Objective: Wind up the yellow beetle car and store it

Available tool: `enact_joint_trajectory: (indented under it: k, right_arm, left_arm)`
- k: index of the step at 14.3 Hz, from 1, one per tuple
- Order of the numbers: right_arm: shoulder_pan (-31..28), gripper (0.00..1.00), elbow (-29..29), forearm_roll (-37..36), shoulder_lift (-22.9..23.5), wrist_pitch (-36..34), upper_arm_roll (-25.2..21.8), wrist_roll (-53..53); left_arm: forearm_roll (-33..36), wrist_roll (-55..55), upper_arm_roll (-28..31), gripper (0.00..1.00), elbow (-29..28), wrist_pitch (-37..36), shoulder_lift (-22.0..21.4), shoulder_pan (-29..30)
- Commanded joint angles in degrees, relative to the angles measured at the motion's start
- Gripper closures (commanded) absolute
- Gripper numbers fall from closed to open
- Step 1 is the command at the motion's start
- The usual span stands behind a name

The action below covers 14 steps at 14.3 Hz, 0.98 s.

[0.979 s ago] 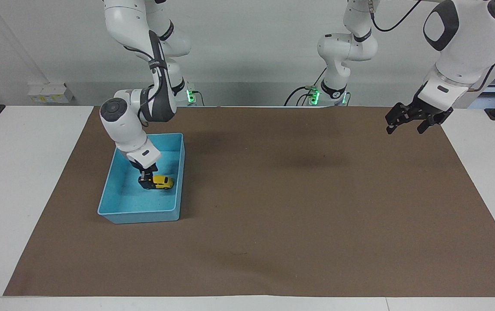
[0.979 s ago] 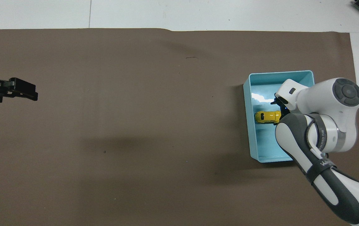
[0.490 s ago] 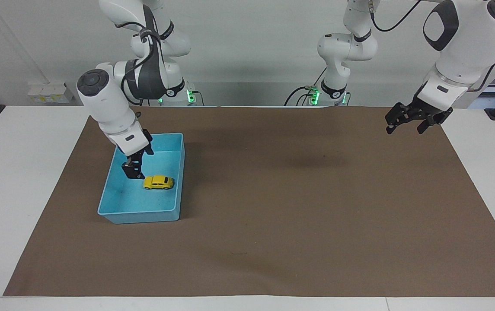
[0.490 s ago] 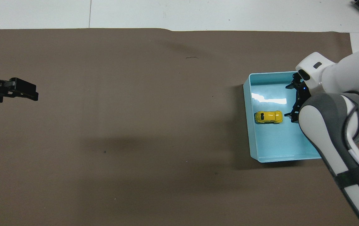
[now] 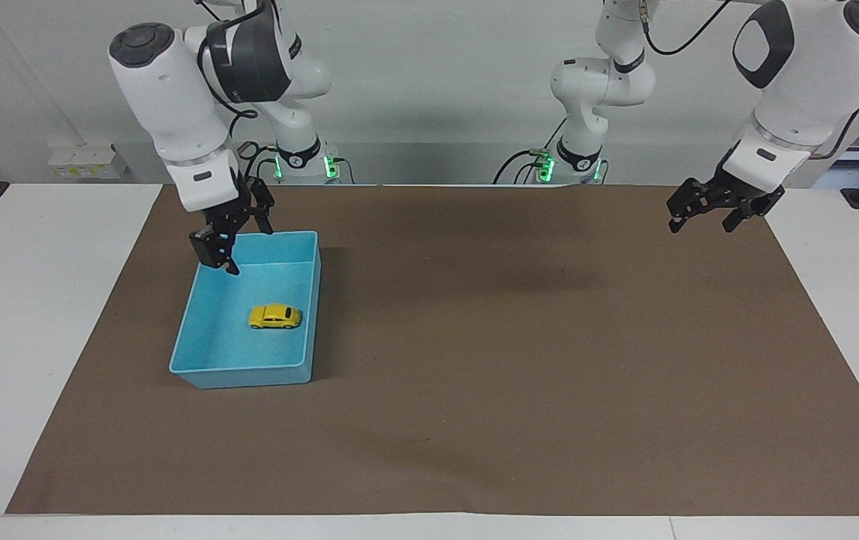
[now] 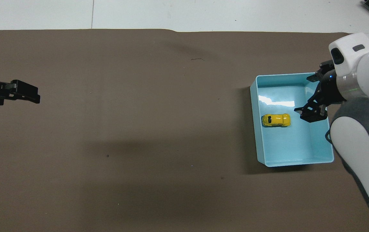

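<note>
Overall, the mat (image 5: 519,345) bears the bin (image 5: 204,373) at the right arm's end, and the car (image 5: 274,316) rests inside. Right gripper (image 5: 232,241), open and empty, is raised over the bin; a straight retreat is advised. Left gripper (image 5: 708,208), open and empty, waits.

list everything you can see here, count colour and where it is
small yellow beetle-shaped toy car: one, yellow, on the floor of the bin, free of both tools
light-blue plastic bin: one, light blue, on the mat toward the right arm's end
brown mat: one, brown, spread over the table
white table: one, white, under the mat
right tool: one, black, open, raised over the bin
left tool: one, black, open, waiting over the mat at the left arm's end
</note>
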Motion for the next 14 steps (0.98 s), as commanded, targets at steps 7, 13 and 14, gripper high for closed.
enact_joint_trajectory:
  k: [7, 13, 14]
  right_arm:
    - [-1.2, 0.00, 1.6, 0.6, -2.0, -4.1, 0.0, 8.4]
    - [-3.3, 0.00, 6.6, 0.5, -2.1, -10.9, -1.3, 28.1]
    - [-3.4, 0.00, 7.4, 0.5, -2.1, -11.6, -1.0, 34.4]
  left_arm:
    - [-0.7, 0.6, -0.2, 0.00, 0.2, -1.0, -0.1, 0.4]
    - [-0.7, 0.3, -0.2, 0.00, 0.1, -1.5, -0.2, 0.5]
    - [-0.7, 0.3, -0.2, 0.00, 0.0, -1.5, -0.2, 0.3]
